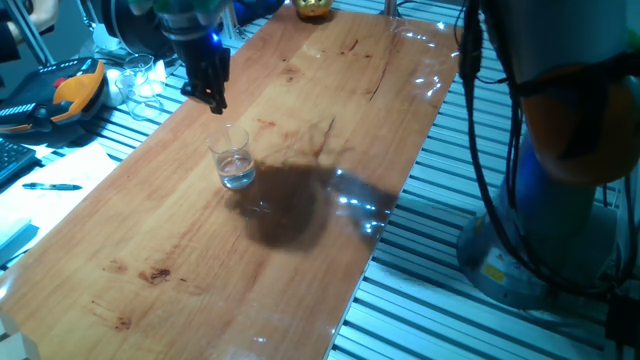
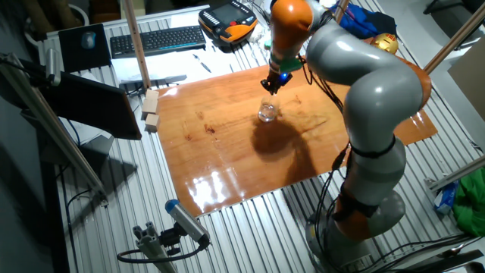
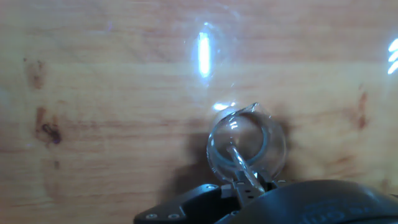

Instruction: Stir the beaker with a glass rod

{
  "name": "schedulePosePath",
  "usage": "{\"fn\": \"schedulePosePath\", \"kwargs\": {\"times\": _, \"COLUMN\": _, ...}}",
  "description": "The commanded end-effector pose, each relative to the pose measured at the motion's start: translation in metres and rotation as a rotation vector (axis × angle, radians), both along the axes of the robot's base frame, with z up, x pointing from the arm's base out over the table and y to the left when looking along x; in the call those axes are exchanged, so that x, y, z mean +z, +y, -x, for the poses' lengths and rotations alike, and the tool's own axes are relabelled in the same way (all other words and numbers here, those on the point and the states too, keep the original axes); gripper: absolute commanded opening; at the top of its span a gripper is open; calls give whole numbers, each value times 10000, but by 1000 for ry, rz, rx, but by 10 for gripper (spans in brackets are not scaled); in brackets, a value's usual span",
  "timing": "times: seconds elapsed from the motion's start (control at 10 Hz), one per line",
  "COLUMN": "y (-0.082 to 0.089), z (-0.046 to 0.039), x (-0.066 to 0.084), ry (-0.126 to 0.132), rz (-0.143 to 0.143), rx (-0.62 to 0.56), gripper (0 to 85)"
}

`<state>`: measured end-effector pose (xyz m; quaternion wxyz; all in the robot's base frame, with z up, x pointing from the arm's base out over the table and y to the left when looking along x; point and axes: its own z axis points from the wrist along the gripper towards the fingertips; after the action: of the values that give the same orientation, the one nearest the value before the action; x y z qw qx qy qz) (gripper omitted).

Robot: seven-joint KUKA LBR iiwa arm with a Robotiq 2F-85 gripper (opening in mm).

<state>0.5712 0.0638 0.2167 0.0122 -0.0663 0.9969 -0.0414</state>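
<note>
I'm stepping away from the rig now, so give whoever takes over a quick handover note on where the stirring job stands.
Pincer: shut on the glass rod, held just above the beaker.
Beaker: upright on the wooden table, a little clear liquid in the bottom.
Rod: the hand view shows it reaching down inside the beaker's rim; the tip's depth is unclear.
Done: rod picked up and brought to the beaker.
Left: stir, then lift the rod out.

One fixed view sits close and low along the table [image 1: 300, 120]. The other looks down from farther off, on the robot's side. Hand view stares straight down; all three share the beaker [image 3: 245, 146].
</note>
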Motion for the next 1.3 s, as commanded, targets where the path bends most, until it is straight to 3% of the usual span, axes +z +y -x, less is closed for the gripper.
{"fn": "schedulePosePath", "kwargs": {"times": 0.0, "y": 1, "z": 1, "x": 1, "ry": -29, "rz": 28, "rx": 105, "gripper": 0}}
{"fn": "schedulePosePath", "kwargs": {"times": 0.1, "y": 0, "z": -1, "x": -1, "ry": -74, "rz": 44, "rx": 171, "gripper": 0}}
{"fn": "schedulePosePath", "kwargs": {"times": 0.3, "y": 10, "z": 0, "x": -6, "ry": -117, "rz": 75, "rx": 228, "gripper": 0}}
{"fn": "schedulePosePath", "kwargs": {"times": 0.5, "y": 4, "z": 1, "x": -20, "ry": -126, "rz": 45, "rx": 181, "gripper": 0}}
{"fn": "schedulePosePath", "kwargs": {"times": 0.7, "y": -13, "z": 18, "x": -8, "ry": -124, "rz": 122, "rx": 260, "gripper": 0}}
{"fn": "schedulePosePath", "kwargs": {"times": 0.8, "y": -12, "z": 29, "x": 10, "ry": -97, "rz": 148, "rx": 280, "gripper": 0}}
{"fn": "schedulePosePath", "kwargs": {"times": 0.9, "y": -13, "z": 41, "x": 2, "ry": -61, "rz": 138, "rx": 270, "gripper": 0}}
{"fn": "schedulePosePath", "kwargs": {"times": 1.2, "y": -14, "z": 40, "x": -60, "ry": 72, "rz": 39, "rx": 132, "gripper": 0}}
